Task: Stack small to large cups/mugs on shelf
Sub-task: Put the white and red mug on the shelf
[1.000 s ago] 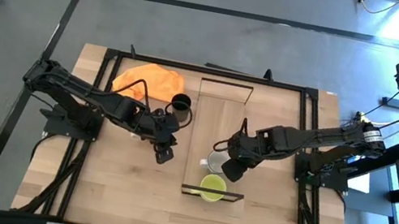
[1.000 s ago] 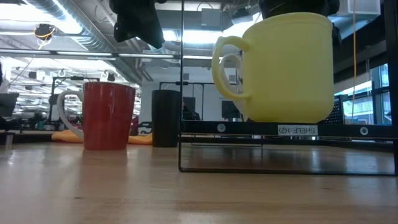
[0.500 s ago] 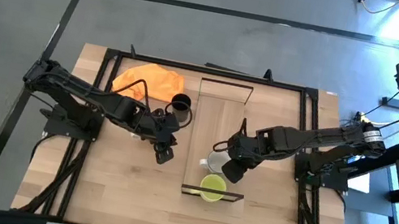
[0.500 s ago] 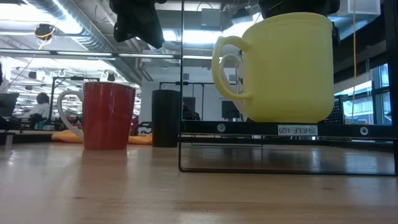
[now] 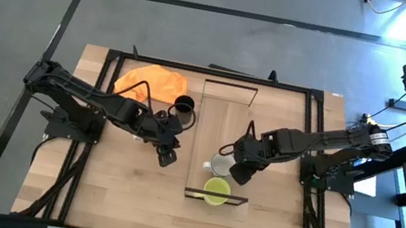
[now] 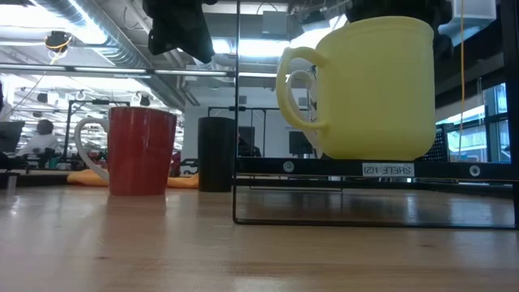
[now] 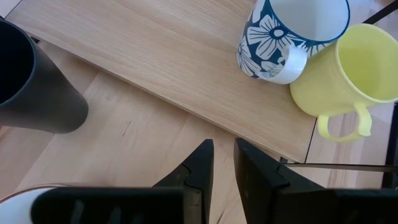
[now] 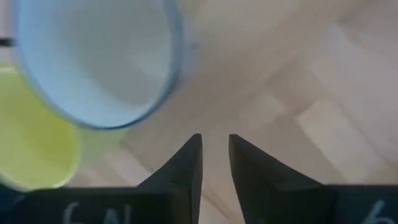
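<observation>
While your right gripper hovers narrowly parted and empty just beside the blue-and-white floral mug, which touches the yellow-green mug at the shelf end, a careless nudge could knock both off; the left gripper waits, likewise empty.

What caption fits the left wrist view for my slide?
Left gripper above the table; floral mug touches yellow-green mug on shelf.

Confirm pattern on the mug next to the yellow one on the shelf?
Navy with white flowers, white handle and inside: mug. Left wrist view shows it best.
</observation>
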{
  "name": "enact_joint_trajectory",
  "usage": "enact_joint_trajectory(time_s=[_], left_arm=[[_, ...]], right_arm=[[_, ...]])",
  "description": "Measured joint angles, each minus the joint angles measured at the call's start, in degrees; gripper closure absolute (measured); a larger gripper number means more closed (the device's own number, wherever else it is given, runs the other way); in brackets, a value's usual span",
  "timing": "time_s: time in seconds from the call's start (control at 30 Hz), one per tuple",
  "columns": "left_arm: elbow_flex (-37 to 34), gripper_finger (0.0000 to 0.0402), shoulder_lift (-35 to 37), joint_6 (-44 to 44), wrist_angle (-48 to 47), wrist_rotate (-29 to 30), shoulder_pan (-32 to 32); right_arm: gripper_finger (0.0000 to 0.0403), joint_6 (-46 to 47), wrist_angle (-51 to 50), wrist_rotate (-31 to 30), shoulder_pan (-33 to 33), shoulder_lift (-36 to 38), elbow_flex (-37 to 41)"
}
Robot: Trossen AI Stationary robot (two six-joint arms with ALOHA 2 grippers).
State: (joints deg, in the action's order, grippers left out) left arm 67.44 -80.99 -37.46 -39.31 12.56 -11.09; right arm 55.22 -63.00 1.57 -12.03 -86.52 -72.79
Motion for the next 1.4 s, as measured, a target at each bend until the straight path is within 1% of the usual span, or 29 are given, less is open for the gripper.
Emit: enact_joint_trajectory(time_s=[0.13,0.43,0.63,0.93,1.07,1.23,1.3,1.4], left_arm=[[0.0,0.0343,0.0,0.0,0.1,0.0,0.0],[0.0,0.0343,0.0,0.0,1.0,-0.1,0.0],[0.0,0.0343,0.0,0.0,1.4,-3.9,-0.1],[0.0,0.0343,0.0,0.0,1.4,-4.1,0.0],[0.0,0.0343,0.0,0.0,3.3,-4.1,0.0],[1.4,0.0343,0.0,1.3,7.4,-6.2,0.0],[2.1,0.0343,0.0,1.8,7.3,-6.3,0.0],[3.3,0.0343,0.0,1.7,7.3,-6.3,0.0]], right_arm=[[0.0322,1.3,-0.9,-1.9,0.2,0.0,0.0],[0.0322,1.4,-0.1,-2.1,1.5,0.0,-0.4],[0.0322,1.1,-0.1,-2.1,2.7,0.0,-0.4],[0.0322,-0.1,-0.2,-1.4,3.3,0.4,-0.4],[0.0322,0.0,-0.7,-0.7,3.4,2.9,-0.8],[0.0322,2.0,-4.0,-5.9,3.6,7.3,-3.8],[0.0322,3.0,-4.7,-7.9,3.6,8.9,-4.8],[0.0322,4.2,-5.4,-8.6,3.6,11.5,-5.1]])
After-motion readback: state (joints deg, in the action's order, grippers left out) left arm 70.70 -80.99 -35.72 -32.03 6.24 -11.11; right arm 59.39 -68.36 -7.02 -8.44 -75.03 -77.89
